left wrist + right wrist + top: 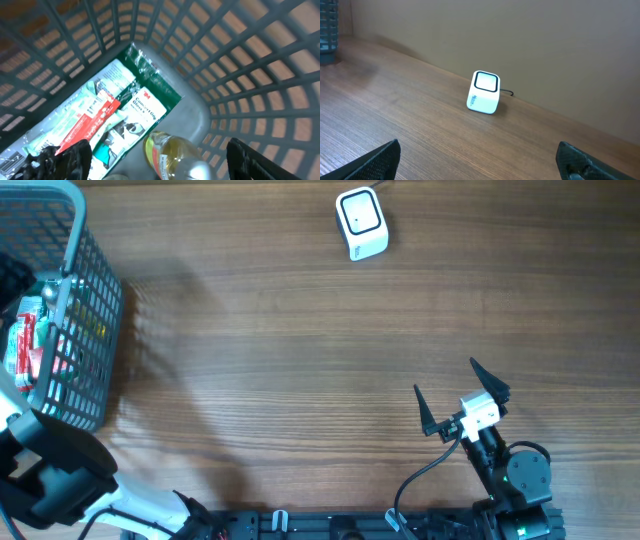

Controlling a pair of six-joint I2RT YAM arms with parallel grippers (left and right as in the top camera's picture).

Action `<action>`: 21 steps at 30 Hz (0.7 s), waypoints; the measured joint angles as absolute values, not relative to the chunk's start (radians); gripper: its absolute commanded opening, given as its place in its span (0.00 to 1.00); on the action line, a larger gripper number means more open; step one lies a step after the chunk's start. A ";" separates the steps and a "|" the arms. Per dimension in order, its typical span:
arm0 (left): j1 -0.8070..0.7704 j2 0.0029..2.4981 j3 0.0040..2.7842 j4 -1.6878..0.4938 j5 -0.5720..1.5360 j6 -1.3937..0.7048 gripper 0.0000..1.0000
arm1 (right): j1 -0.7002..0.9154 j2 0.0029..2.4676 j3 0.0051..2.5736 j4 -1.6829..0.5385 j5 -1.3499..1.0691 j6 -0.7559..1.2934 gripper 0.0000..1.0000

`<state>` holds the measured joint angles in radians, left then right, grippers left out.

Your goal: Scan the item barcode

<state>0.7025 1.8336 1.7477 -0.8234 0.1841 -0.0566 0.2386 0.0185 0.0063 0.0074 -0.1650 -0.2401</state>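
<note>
From overhead, I have the grey mesh basket (75, 300) at the far left edge of the wooden worktop (300, 360). Through its open top I can make out 1 red-and-white packet (25, 340); the rest of the contents are hidden by the wall. The left arm (50, 470) comes up from the lower left towards the basket, and I can see the left jaws only as a dark shape at the very left edge. The white scanner (361, 223) sits alone near the far edge, well apart from the basket. The right jaws stand wide apart over bare wood near the front, holding nothing.

On the left wrist camera I am looking down inside the basket. On its floor lie 2 flat packets, overlapping. The green packet (150, 95) has a white label with a red "3M" mark and words I read as "Comfort Grip Gloves". The red-and-white packet (85, 125) has print too small for me to read. A clear bottle (172, 157) of yellowish liquid lies on its side just beside them, its label unreadable. The left jaws are spread, 1 finger on each side of the bottle, touching nothing that I can see.

On the right wrist camera the scanner's dark-rimmed window faces up, a thin cable (507, 92) leaves behind it, and its small blue lettering is illegible. The right jaws gape, empty.
</note>
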 measured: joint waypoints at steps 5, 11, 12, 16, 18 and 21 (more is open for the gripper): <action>0.682 1.842 1.748 -0.835 0.184 -0.050 0.85 | 0.239 0.019 0.006 0.008 -0.165 -0.240 1.00; 0.597 1.844 1.748 -0.840 0.141 -0.049 0.86 | 0.239 0.019 0.006 0.008 -0.165 -0.240 1.00; 0.596 1.853 1.748 -0.849 0.130 -0.049 0.86 | 0.239 0.019 0.006 0.008 -0.165 -0.240 1.00; 0.594 1.942 1.748 -0.881 0.119 -0.047 0.79 | 0.239 0.019 0.006 0.007 -0.165 -0.240 1.00; 0.591 1.980 1.748 -0.891 0.117 -0.045 0.75 | 0.239 0.019 0.006 0.008 -0.165 -0.240 1.00; 0.590 2.003 1.748 -0.897 0.117 -0.042 0.70 | 0.239 0.019 0.006 0.008 -0.165 -0.240 1.00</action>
<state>0.5900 2.0029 1.7477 -0.8970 0.1165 -0.0418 0.2386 0.0185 0.0063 0.0078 -0.1650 -0.2401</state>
